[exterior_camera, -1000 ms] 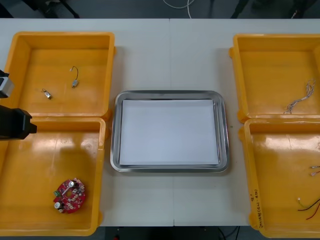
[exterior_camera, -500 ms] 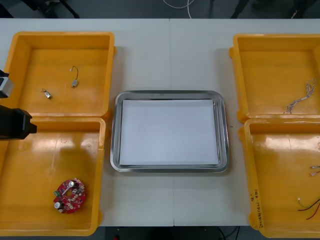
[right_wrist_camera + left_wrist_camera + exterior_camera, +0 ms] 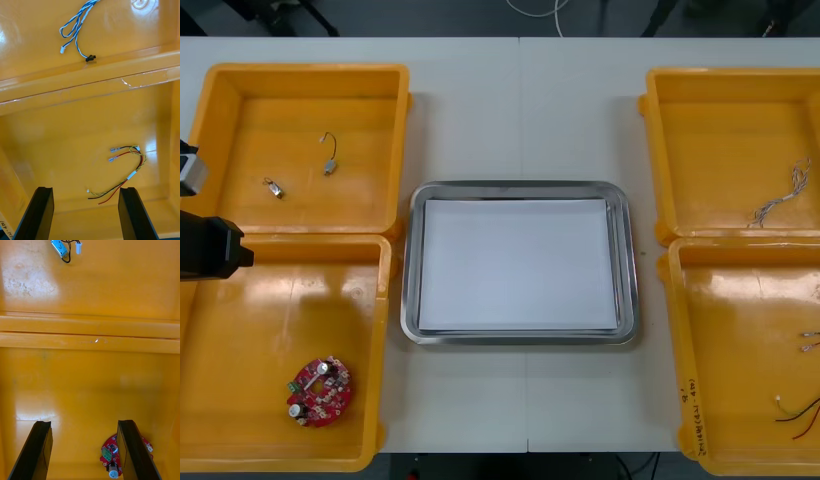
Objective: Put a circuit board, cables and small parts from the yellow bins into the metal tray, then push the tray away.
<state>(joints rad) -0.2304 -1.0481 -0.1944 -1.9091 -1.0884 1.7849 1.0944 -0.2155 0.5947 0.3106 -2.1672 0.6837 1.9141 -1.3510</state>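
Now both grippers hang unclenched, each over yellow bins [image 3: 300, 72].
Your left gripper [image 3: 84, 423] is near the circuit board [image 3: 108, 452], your right gripper [image 3: 86, 189] near the red and yellow cable [image 3: 131, 175]; the metal tray [image 3: 520, 187] lies between.

1. The light tabletop [image 3: 520, 110] carries a thin seam running from 12 o'clock to 6 o'clock.
2. The metal tray [image 3: 408, 270] lies at its centre across that seam. It is white inside with a shiny rim, its long sides facing 12 and 6 o'clock.
3. At the tray's 9 o'clock side, the 10 o'clock yellow bin [image 3: 310, 70] and the 8 o'clock yellow bin [image 3: 280, 300] sit wall against wall, just beside the tray's rim.
4. At its 3 o'clock side, the 2 o'clock yellow bin [image 3: 720, 150] and the 4 o'clock yellow bin [image 3: 740, 340] sit likewise.
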